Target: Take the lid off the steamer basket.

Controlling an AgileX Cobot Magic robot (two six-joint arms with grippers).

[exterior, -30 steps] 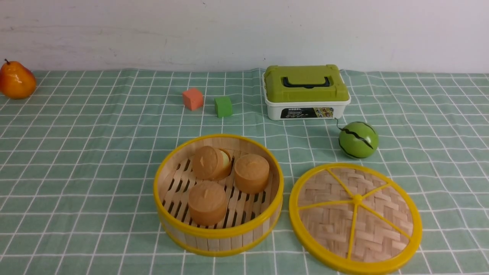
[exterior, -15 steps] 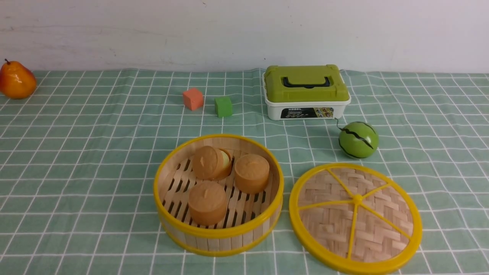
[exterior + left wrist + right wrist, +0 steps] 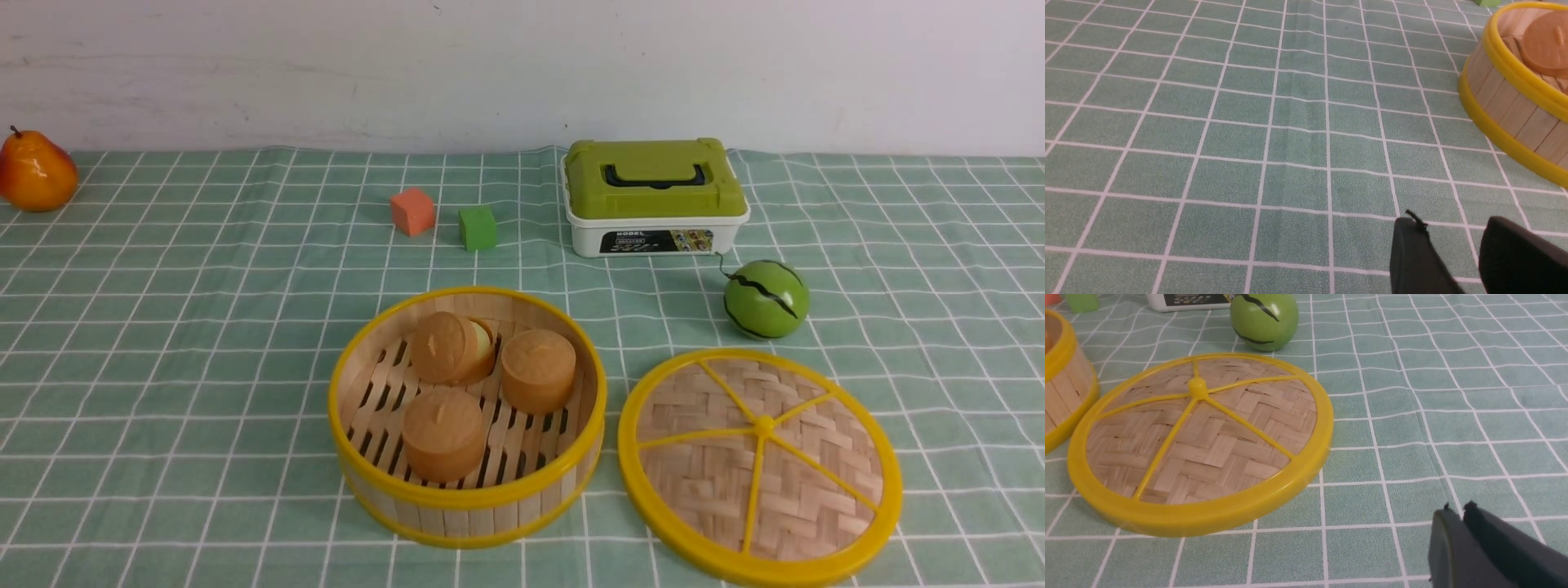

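My lid lies flat on the green checked cloth, just to the right of the steamer basket and off it; the front view cuts its near rim at the frame's lower edge. The open basket holds three brown bun-shaped pieces, one tipped on edge against the far wall with something pale half hidden behind it. Neither of my arms reaches into the front view. My right gripper shows only as two dark finger tips at the frame's corner, pressed almost together with nothing between them, near the lid's rim but apart from it. My left gripper shows two dark tips with a clear gap of cloth between them, empty, the basket wall cut off at the frame's side. Behind stand a watermelon ball, a green-lidded white box, two cubes and a pear.
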